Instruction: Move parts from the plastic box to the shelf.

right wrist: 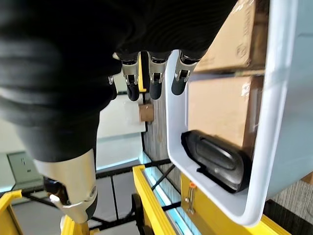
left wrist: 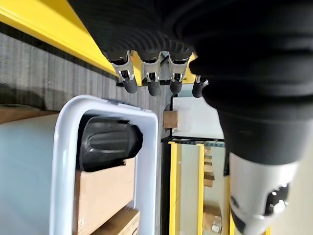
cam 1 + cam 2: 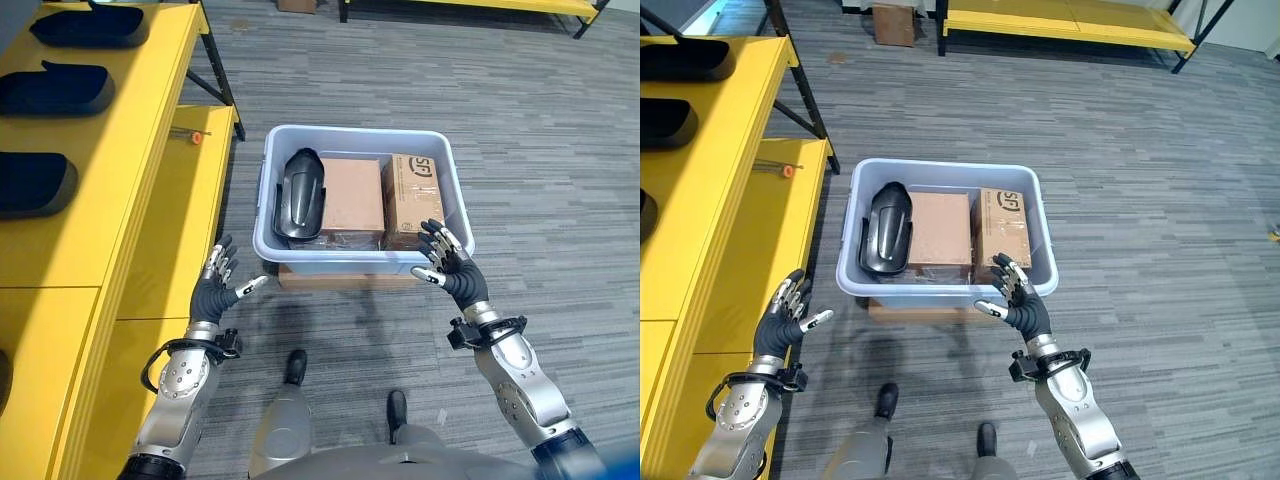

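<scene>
A pale blue plastic box (image 3: 357, 262) stands on the carpet in front of me, on a low cardboard base. Inside it lie a black curved part (image 3: 298, 194) on the left and two brown cardboard boxes (image 3: 352, 195) (image 3: 412, 190) beside it. My left hand (image 3: 215, 285) is open, raised just left of the box's near corner, close to the yellow shelf (image 3: 110, 160). At the box's near right corner my right hand (image 3: 447, 265) is open, fingers spread over the rim. Neither hand holds anything. Several black parts (image 3: 52, 88) rest on the shelf's top level.
The yellow shelf runs along my left, with a lower level (image 3: 185, 215) beside the box and a small orange item (image 3: 196, 136) on it. Another yellow rack (image 3: 1070, 22) and a cardboard box (image 3: 892, 22) stand far ahead. Grey carpet lies to the right.
</scene>
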Robot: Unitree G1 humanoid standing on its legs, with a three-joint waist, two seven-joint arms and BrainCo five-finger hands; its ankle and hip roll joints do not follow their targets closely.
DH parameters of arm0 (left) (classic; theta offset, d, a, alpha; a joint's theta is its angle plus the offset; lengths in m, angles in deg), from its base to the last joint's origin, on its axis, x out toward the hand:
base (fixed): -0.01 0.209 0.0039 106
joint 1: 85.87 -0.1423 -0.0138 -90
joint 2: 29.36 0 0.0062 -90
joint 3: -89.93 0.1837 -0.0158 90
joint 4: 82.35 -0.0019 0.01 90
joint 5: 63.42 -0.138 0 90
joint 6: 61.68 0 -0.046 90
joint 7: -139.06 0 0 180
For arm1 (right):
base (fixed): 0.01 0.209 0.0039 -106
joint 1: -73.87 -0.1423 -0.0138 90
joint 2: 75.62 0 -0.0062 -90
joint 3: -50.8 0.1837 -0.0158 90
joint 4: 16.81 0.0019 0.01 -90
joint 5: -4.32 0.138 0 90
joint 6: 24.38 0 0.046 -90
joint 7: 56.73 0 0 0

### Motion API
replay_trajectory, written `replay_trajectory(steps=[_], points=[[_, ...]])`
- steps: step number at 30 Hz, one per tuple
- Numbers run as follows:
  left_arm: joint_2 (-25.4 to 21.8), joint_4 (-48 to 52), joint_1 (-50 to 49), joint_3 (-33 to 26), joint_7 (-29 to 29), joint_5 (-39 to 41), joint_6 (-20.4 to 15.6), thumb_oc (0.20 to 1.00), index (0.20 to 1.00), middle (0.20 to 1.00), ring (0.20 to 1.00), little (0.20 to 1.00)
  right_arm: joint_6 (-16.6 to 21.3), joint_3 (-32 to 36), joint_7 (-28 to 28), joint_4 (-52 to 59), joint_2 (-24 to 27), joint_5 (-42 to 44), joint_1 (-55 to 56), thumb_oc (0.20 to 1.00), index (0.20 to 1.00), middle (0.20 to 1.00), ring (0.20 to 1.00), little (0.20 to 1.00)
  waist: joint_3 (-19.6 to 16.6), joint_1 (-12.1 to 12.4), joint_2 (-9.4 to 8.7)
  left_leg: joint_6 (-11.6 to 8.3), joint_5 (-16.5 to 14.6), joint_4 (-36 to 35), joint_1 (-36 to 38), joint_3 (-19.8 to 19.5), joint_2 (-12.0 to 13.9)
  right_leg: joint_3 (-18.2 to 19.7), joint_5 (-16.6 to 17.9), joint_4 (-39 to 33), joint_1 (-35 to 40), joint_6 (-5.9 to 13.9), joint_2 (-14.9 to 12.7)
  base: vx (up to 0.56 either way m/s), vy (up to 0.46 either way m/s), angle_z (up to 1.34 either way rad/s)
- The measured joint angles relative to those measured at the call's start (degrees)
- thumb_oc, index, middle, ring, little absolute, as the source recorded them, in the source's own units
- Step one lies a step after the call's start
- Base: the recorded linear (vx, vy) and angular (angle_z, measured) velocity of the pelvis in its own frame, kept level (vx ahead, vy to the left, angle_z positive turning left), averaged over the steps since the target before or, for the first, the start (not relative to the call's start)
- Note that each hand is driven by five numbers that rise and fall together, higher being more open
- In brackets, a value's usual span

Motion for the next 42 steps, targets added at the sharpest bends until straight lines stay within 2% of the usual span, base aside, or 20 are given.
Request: replay_trajectory(steps=[2,3,5,7,8,10,12,13,14,15,16,17,18,20,21,22,27,32,37,42], points=[[-0.2,0.0,0.3,0.0,-0.5,-0.4,0.0,1.0,1.0,1.0,1.0,1.0,0.0,0.0,0.0,0.0,-0.2,0.0,-0.5,1.0,1.0,1.0,1.0,1.0,0.5,0.0,-0.19,0.93,-2.3,3.5,-0.4,-0.9,-1.3,-0.8,-1.2,2.6,0.6,0.14,-0.6,0.05,0.15,0.25],[-0.2,-0.1,0.6,0.2,-0.5,-0.6,0.1,1.0,1.0,1.0,1.0,1.0,0.0,0.1,0.0,0.1,-0.1,0.1,-0.4,1.0,1.0,1.0,1.0,1.0,0.6,-0.1,0.19,2.37,-3.7,5.5,-1.0,-1.4,-1.5,-0.9,-1.7,4.3,0.7,0.05,-0.7,0.04,0.133,0.35],[-0.9,0.0,2.0,0.3,-0.5,-1.1,0.0,1.0,1.0,1.0,1.0,1.0,0.0,0.0,0.3,0.3,-0.2,0.1,0.2,1.0,1.0,1.0,1.0,1.0,1.1,-0.3,0.73,2.38,-5.3,7.5,-1.1,-2.6,-2.8,-0.6,-2.1,9.1,0.1,-0.63,-1.2,0.05,0.289,0.39],[-1.6,-0.1,4.9,2.1,-0.5,-2.4,0.2,1.0,1.0,1.0,1.0,1.0,-0.1,-0.1,0.5,2.0,0.1,0.1,1.3,1.0,1.0,1.0,1.0,1.0,2.1,-1.1,2.7,5.03,-5.3,9.2,-0.9,-4.7,-4.7,0.6,-1.5,24.3,-6.4,-1.55,-1.8,-0.02,0.229,0.48],[-2.3,0.1,5.2,2.8,-0.5,-2.6,0.2,1.0,1.0,1.0,1.0,1.0,-0.1,-0.7,0.6,2.4,-0.3,0.1,1.5,1.0,1.0,1.0,1.0,1.0,2.3,-1.7,3.0,5.44,-5.0,9.7,-0.8,-4.6,-5.5,1.1,-0.6,30.2,-9.6,-2.61,-2.1,0.0,0.117,0.21],[-2.9,0.4,5.2,3.2,-0.5,-2.6,0.1,1.0,1.0,1.0,1.0,1.0,-0.1,-2.9,1.2,2.4,-0.5,0.1,1.2,1.0,1.0,1.0,1.0,1.0,2.3,-0.9,2.91,5.55,-4.9,9.1,0.1,-2.4,-5.9,0.8,0.0,35.2,-13.1,-2.88,-3.6,0.08,0.017,-0.23],[-2.9,0.4,4.5,2.7,-0.6,-2.6,0.1,1.0,1.0,1.0,1.0,1.0,-0.1,-3.9,1.2,2.0,-1.5,0.1,0.7,1.0,1.0,1.0,1.0,1.0,2.3,0.5,2.57,5.87,-5.0,8.1,0.3,-1.3,-6.0,-2.9,-0.8,29.3,-13.8,-1.65,-4.1,0.08,-0.137,-0.53],[-2.7,0.2,4.4,2.5,-0.7,-2.5,0.1,1.0,1.0,1.0,1.0,1.0,-0.1,-4.6,1.1,1.6,-1.7,0.1,-0.8,1.0,1.0,1.0,1.0,1.0,2.4,0.7,2.14,5.48,-3.8,6.9,0.4,-1.3,-5.7,-4.4,-1.0,23.3,-14.0,-1.53,-2.8,0.05,-0.152,-0.53],[-2.7,-0.4,5.1,2.3,-0.8,-2.4,0.1,1.0,1.0,1.0,1.0,1.0,-0.1,-4.8,1.1,1.2,-1.6,0.1,-2.7,1.0,1.0,1.0,1.0,1.0,3.3,0.6,2.14,5.01,-2.6,5.4,0.3,-1.3,-5.1,-4.2,-1.0,16.0,-14.4,-1.12,-0.9,0.12,-0.199,-0.33],[-2.8,-1.5,6.0,2.7,-0.8,-2.2,0.2,1.0,1.0,1.0,1.0,1.0,-0.1,-4.7,0.8,1.2,-1.6,0.1,-4.1,1.0,1.0,1.0,1.0,1.0,4.2,0.0,1.21,4.57,-2.2,4.1,0.4,-0.8,-4.9,-3.8,0.5,8.1,-14.0,0.78,0.8,0.13,-0.195,-0.02],[-2.6,-1.7,6.0,3.4,-0.7,-2.2,0.4,1.0,1.0,1.0,1.0,1.0,0.0,-4.6,0.5,1.2,-1.8,0.1,-4.9,1.0,1.0,1.0,1.0,1.0,4.7,-0.8,0.79,4.65,-1.9,3.5,0.3,-0.7,-5.6,-3.8,2.1,3.9,-14.1,1.7,0.9,0.12,-0.196,0.23],[-1.5,-1.9,5.5,3.8,-0.2,-2.2,0.6,1.0,1.0,1.0,1.0,1.0,0.0,-4.4,0.2,1.3,-1.8,0.1,-3.7,1.0,1.0,1.0,1.0,1.0,4.7,-0.9,-0.01,4.51,-1.8,2.9,0.9,-0.7,-6.7,-3.5,3.3,4.4,-13.8,0.68,1.1,0.07,-0.261,0.45],[-0.3,-1.8,5.2,4.3,-0.1,-2.2,0.7,1.0,1.0,1.0,1.0,1.0,0.0,-4.2,0.0,1.7,-1.7,0.1,-1.9,1.0,1.0,1.0,1.0,1.0,4.7,-0.6,0.17,4.52,-1.8,2.1,1.4,-0.9,-6.9,-3.4,3.7,6.5,-13.0,-0.59,1.4,0.05,-0.237,0.61],[0.0,-1.1,3.9,5.1,0.7,-1.8,0.6,1.0,1.0,1.0,1.0,1.0,0.0,-4.1,0.0,1.5,-1.2,0.1,-0.7,1.0,1.0,1.0,1.0,1.0,4.7,-0.5,0.08,4.47,-1.9,-0.1,2.1,-2.0,-6.5,-7.7,4.4,8.1,-11.3,-1.7,3.1,0.05,-0.248,0.73],[-0.6,0.4,2.3,5.0,0.7,-1.2,0.6,1.0,1.0,1.0,1.0,1.0,0.0,-4.1,-0.1,1.7,-1.1,0.1,-0.9,1.0,1.0,1.0,1.0,1.0,4.7,-0.3,-0.16,4.11,-1.5,-1.4,1.7,-2.1,-5.9,-8.8,4.6,7.4,-10.6,-2.22,3.9,0.02,-0.129,0.57],[-1.2,0.7,0.4,5.2,0.7,-0.7,0.7,1.0,1.0,1.0,1.0,1.0,0.0,-3.6,-0.1,1.9,-0.5,0.1,-1.2,1.0,1.0,1.0,1.0,1.0,4.7,-0.3,-0.08,4.26,0.5,-2.3,1.3,-2.4,-5.0,-8.8,4.9,5.9,-10.2,-3.87,5.0,0.01,-0.133,0.32],[-1.4,1.0,-0.2,5.2,0.7,-0.2,0.9,1.0,1.0,1.0,1.0,1.0,0.1,-2.2,-0.9,1.8,0.2,0.1,-2.9,1.0,1.0,1.0,1.0,1.0,5.6,-1.2,1.63,2.43,2.5,-5.5,0.2,-2.8,-1.7,-9.6,5.0,5.4,-12.0,-6.38,7.9,0.02,-0.095,-0.03],[-1.3,1.5,4.6,5.7,0.5,-0.4,0.9,1.0,1.0,1.0,1.0,1.0,0.1,-2.2,-1.8,1.8,0.3,0.1,-3.1,1.0,1.0,1.0,1.0,1.0,6.4,-3.5,2.83,1.84,3.7,-7.3,0.6,-2.9,0.6,-10.1,4.2,5.5,-12.6,-7.7,10.1,0.01,-0.018,-0.04],[-1.0,2.6,9.9,7.2,-0.8,-1.0,0.7,1.0,1.0,1.0,1.0,1.0,0.2,-2.2,-2.5,1.7,0.3,0.2,-4.2,1.0,1.0,1.0,1.0,1.0,7.3,-4.6,4.34,1.24,4.1,-9.1,0.8,-2.5,1.6,-9.8,3.9,5.4,-13.4,-8.01,10.9,0.02,-0.011,-0.07],[-1.1,3.9,15.9,8.1,-2.6,-3.0,0.5,1.0,1.0,1.0,1.0,1.0,1.4,-2.0,-2.9,1.8,0.3,0.2,-5.3,1.0,1.0,1.0,1.0,1.0,7.3,-5.4,4.39,0.98,4.3,-10.1,0.7,-1.7,2.0,-9.2,3.5,5.6,-14.4,-8.26,11.2,0.03,-0.001,-0.07]])
